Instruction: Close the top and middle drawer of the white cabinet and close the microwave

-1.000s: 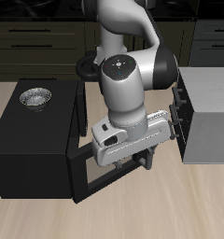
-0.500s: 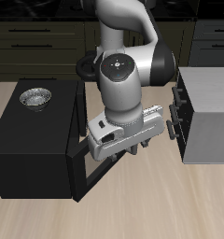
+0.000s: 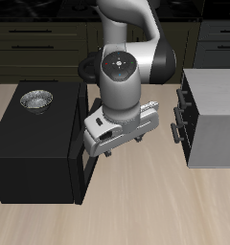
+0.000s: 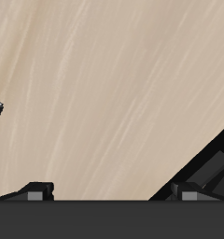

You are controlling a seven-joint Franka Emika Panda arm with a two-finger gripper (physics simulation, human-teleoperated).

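The microwave (image 3: 35, 144) sits on the counter (image 3: 136, 215), its stiff hinged door (image 3: 80, 175) nearly shut; a flat push near its free edge should suit. The gripper (image 3: 109, 144) hovers beside that door, jaws spread wide. The white cabinet (image 3: 215, 115) appears in the exterior view; the wrist view shows counter, a corner of the cabinet and part of the microwave door.
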